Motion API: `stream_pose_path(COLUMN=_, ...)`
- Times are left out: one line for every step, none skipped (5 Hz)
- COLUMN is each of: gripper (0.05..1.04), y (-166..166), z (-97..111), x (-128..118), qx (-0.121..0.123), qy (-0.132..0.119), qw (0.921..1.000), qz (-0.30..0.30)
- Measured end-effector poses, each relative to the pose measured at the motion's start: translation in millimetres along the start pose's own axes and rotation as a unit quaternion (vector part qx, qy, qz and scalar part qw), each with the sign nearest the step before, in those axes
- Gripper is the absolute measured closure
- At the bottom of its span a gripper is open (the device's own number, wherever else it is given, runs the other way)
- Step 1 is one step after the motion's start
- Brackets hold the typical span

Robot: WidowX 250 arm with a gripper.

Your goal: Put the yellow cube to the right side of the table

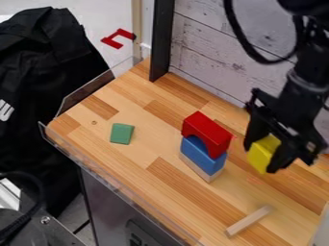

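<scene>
On the right of the camera view, my black gripper (262,154) hangs over the wooden table (160,190), to the right of the stacked blocks. Its fingers are shut on the yellow cube (263,153), with one finger on the cube's left side and the other on its right. The cube is slightly tilted, and its lower part hangs below the fingers. Whether its underside touches the table I cannot tell.
A red arch (207,132) sits on a blue arch (204,154) over a pale wooden block (200,167), left of the gripper. A green block (121,133) lies farther left, a wooden stick (248,221) near the front. A clear rail (116,185) edges the table; a white wall stands behind.
</scene>
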State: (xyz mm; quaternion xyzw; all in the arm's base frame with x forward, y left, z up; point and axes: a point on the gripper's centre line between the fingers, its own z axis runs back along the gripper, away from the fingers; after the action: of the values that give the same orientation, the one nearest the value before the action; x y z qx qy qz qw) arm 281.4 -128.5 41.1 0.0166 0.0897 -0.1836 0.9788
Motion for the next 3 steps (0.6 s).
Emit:
stream_pose_path(gripper=0.512, y=-1.1, z=-12.6, x=6.6, qx=0.000, qy=-0.005, qw=1.0000, qz=0.006)
stream_pose_path(gripper=0.512, y=4.0, z=-37.2, x=12.4, qx=-0.002, qy=-0.015, qw=0.9997, qz=0.021)
stream_pose_path(gripper=0.512, y=0.8, z=-48.3, x=23.0, qx=-0.015, qy=-0.046, qw=0.9988, qz=0.014)
